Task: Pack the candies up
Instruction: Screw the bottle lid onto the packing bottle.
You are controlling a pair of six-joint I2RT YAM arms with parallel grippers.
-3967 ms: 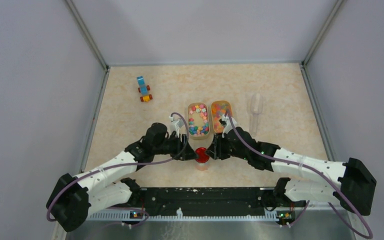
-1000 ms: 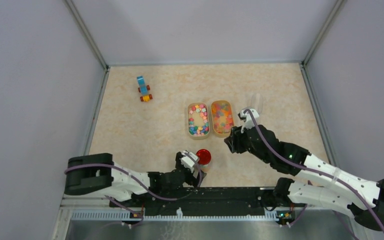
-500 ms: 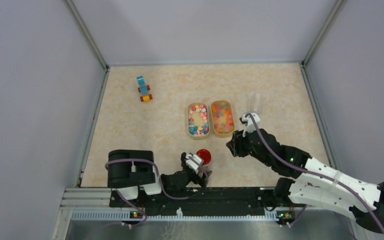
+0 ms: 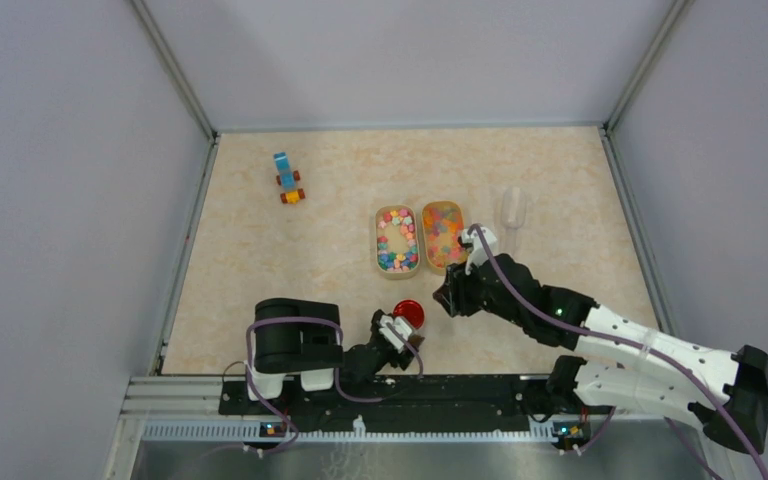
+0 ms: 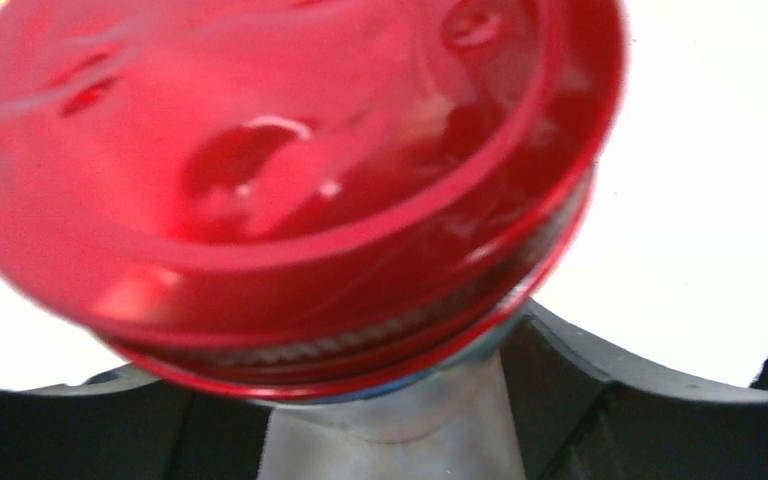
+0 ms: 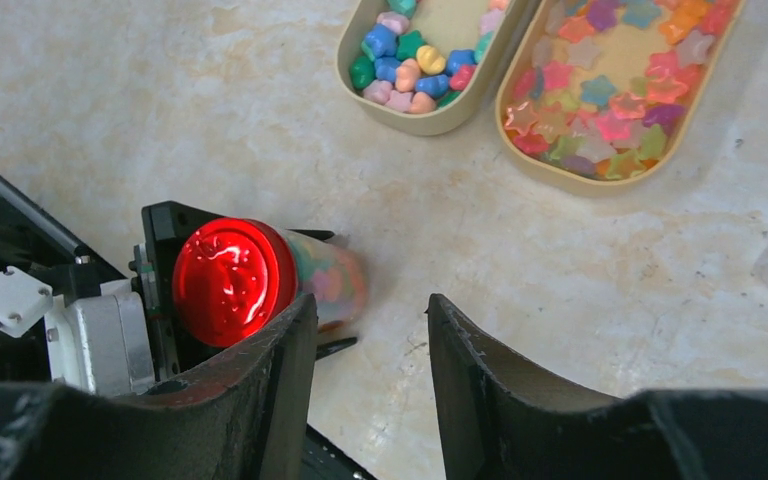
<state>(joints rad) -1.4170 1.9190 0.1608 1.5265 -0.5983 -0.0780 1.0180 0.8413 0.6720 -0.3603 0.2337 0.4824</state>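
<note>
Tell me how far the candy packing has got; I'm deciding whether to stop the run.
Done: the jar has candies inside and its red lid on. In hand: the left pincer flanks the jar, grip unclear; the right pincer hangs open and empty. Left: both trays hold plenty of candies.

Folds left arm [image 4: 290, 345] tight over its base, forearm lying low toward the centre, left tool [image 4: 401, 332] pointing forward and right; cannot tell whether its jaws clamp. Stretches right arm [image 4: 610, 335] diagonally forward and inward, elbow bent, wrist tipped down, right tool [image 4: 449, 291] with fingers [image 6: 260, 380] parted, gripping nothing.
</note>
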